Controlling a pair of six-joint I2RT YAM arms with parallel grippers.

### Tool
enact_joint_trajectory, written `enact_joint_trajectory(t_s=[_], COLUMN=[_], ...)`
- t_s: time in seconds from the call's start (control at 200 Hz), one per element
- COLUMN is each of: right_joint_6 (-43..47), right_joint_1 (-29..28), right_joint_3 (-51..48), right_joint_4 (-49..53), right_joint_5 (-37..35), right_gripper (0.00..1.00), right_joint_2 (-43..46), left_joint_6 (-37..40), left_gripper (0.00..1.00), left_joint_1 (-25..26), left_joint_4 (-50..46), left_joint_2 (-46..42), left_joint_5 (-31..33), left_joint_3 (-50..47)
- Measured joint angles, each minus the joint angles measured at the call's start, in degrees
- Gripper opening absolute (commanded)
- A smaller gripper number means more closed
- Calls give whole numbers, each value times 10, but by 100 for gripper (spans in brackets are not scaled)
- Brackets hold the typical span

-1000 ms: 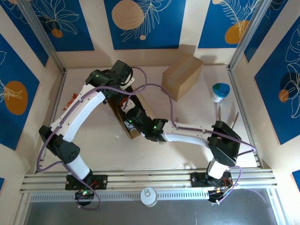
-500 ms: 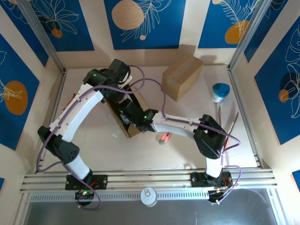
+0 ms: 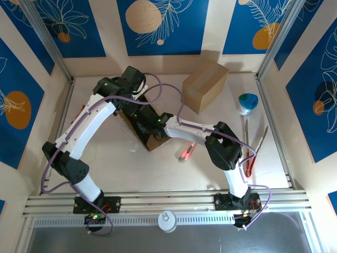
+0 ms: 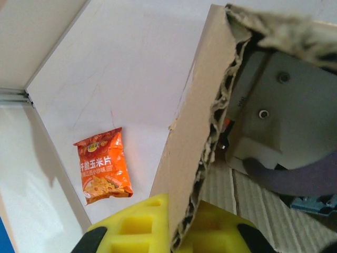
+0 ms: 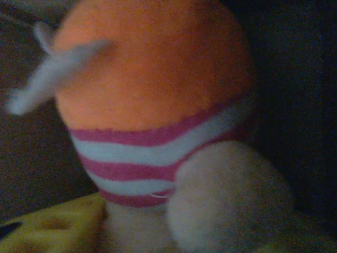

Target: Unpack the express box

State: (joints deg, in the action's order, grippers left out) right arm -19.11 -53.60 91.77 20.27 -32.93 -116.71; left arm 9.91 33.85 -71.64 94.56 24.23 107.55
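Note:
The open brown express box lies left of the table's middle. My left gripper holds up one of its flaps. In the left wrist view the cardboard flap runs between the yellow pads, which are shut on it. My right gripper reaches into the box's mouth. Inside, a plush toy with an orange top, pink and white stripes and a cream paw sits right in front of it. One yellow pad shows at the lower left. The jaws stand open around the toy's base.
A closed cardboard box stands at the back. An orange snack bag lies by the left wall. A pink-red item lies near the middle, a blue-white cup and red-handled tongs at the right. A can sits on the front rail.
My right arm has pushed deeper into the open box, uncovering the pink-red item on the table. The left arm has kept its hold on the flap.

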Motion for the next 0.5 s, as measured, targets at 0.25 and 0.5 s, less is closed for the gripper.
enact_joint_trajectory(t_s=[0.25,0.5], right_joint_6=[-7,12], right_joint_1=[4,-23], right_joint_3=[-2,-73], right_joint_4=[0,-26], right_joint_5=[32,16], right_gripper=[0,0], right_joint_2=[4,77], left_joint_6=[-4,-4], left_gripper=[0,0], left_joint_1=[0,9], left_joint_4=[-3,-3], left_joint_2=[-2,-9], left_joint_5=[-1,-5], left_joint_3=[-1,-17])
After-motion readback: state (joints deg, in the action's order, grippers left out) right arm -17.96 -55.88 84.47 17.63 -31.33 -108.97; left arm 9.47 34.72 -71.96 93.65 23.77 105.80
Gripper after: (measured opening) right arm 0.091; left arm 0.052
